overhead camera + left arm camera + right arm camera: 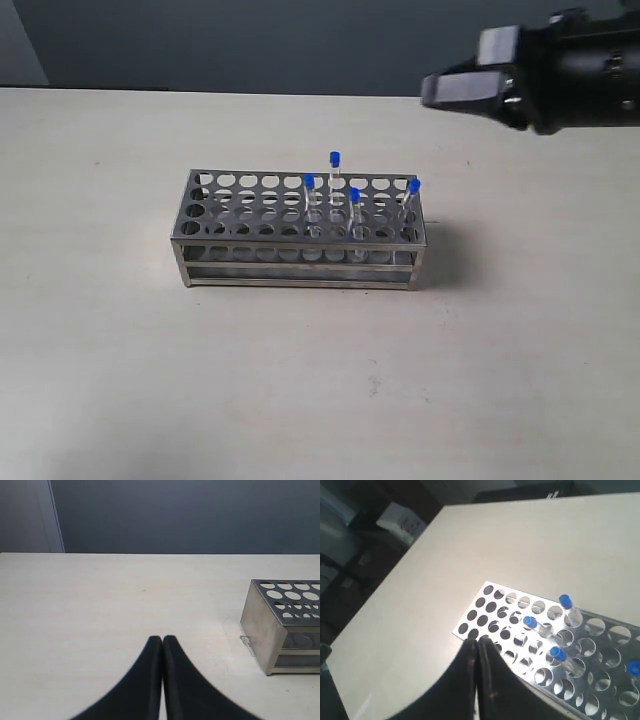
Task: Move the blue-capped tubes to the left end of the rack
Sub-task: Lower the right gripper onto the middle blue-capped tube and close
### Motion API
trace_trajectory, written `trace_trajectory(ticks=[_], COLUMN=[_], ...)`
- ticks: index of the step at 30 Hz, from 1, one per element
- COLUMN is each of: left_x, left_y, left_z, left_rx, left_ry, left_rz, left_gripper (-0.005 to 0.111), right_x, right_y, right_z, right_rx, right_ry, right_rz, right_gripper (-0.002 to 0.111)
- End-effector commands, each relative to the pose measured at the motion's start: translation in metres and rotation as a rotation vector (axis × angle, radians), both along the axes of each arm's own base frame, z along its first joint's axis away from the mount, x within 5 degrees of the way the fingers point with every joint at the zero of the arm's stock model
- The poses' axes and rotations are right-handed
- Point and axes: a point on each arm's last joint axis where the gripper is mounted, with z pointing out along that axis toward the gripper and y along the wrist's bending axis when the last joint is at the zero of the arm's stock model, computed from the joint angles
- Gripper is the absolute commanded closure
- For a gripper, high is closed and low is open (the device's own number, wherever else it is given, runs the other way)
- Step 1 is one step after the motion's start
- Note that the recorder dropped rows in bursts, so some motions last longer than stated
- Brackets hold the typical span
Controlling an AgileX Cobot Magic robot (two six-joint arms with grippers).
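Rack: shiny steel with a perforated top plate. It stands on the pale tabletop near the middle of the exterior view, one long side towards that camera.
Blue-capped tubes: four, all upright in holes of the rack's right half. One is at the far right end and three are nearer the middle. One of those three sits in a rear row, its cap highest in the exterior view.
Left tool: black fingers pressed together, nothing between them. It is above bare tabletop, with the rack's end wall near but apart.
Right tool: fingers together and empty. It is raised well above the rack, towards its right rear in the exterior view, touching no tube.
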Motion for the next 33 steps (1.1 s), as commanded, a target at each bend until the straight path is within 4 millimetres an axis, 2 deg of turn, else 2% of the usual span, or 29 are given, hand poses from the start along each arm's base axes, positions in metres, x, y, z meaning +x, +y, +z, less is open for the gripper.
trace_trajectory(ticks=[1,2,3,4,5,7,8,9,11,13,15,16,18,21,23,28,33], left_x=[0.000,0.000,0.000,0.000,0.000,0.000,0.000,0.000,0.000,0.000,0.000,0.000,0.000,0.000,0.000,0.000,0.000], left_y=[-0.001,-0.001,-0.001,-0.001,-0.001,-0.001,-0.001,-0.001,-0.001,-0.001,-0.001,-0.001,-0.001,-0.001,-0.001,-0.001,-0.001], left_z=[0.002,0.002,0.002,0.002,0.002,0.002,0.002,0.002,0.002,0.002,0.002,0.002,0.002,0.002,0.002,0.002,0.002], left_rx=[-0.005,-0.005,-0.005,-0.005,-0.005,-0.005,-0.005,-0.005,-0.005,-0.005,-0.005,-0.005,-0.005,-0.005,-0.005,-0.001,-0.001], left_ry=[-0.012,-0.012,-0.012,-0.012,-0.012,-0.012,-0.012,-0.012,-0.012,-0.012,-0.012,-0.012,-0.012,-0.012,-0.012,-0.014,-0.014], left_rz=[-0.008,-0.008,-0.008,-0.008,-0.008,-0.008,-0.008,-0.008,-0.008,-0.008,-0.008,-0.008,-0.008,-0.008,-0.008,-0.008,-0.008], left_gripper=[0.106,0.106,0.106,0.106,0.106,0.106,0.106,0.106,0.106,0.106,0.106,0.106,0.106,0.106,0.106,0.106,0.106], right_x=[0.031,0.042,0.047,0.051,0.052,0.054,0.054,0.055,0.052,0.050,0.046,0.045,0.043,0.043,0.045,0.053,0.057], right_y=[0.033,0.031,0.027,0.021,0.018,0.007,0.007,0.008,0.032,0.066,0.094,0.100,0.114,0.128,0.133,0.136,0.139], right_z=[-0.020,-0.021,-0.021,-0.019,-0.018,-0.016,-0.015,-0.014,0.000,0.014,0.005,-0.001,-0.016,-0.033,-0.040,-0.058,-0.066], right_rx=[-0.184,-0.331,-0.427,-0.614,-0.714,-0.942,-1.003,-1.075,-0.984,-0.839,-0.828,-0.858,-0.902,-0.901,-0.892,-0.941,-0.934], right_ry=[-0.134,-0.286,-0.370,-0.519,-0.586,-0.420,-0.315,-0.132,0.057,0.030,-0.038,-0.048,-0.061,-0.036,-0.016,-0.020,-0.018], right_rz=[-0.168,-0.335,-0.412,-0.503,-0.495,-0.493,-0.430,-0.308,-0.085,0.061,0.143,0.164,0.207,0.212,0.182,0.184,0.168], right_gripper=[0.109,0.109,0.109,0.109,0.109,0.109,0.109,0.109,0.109,0.109,0.106,0.103,0.090,0.067,0.061,0.066,0.066])
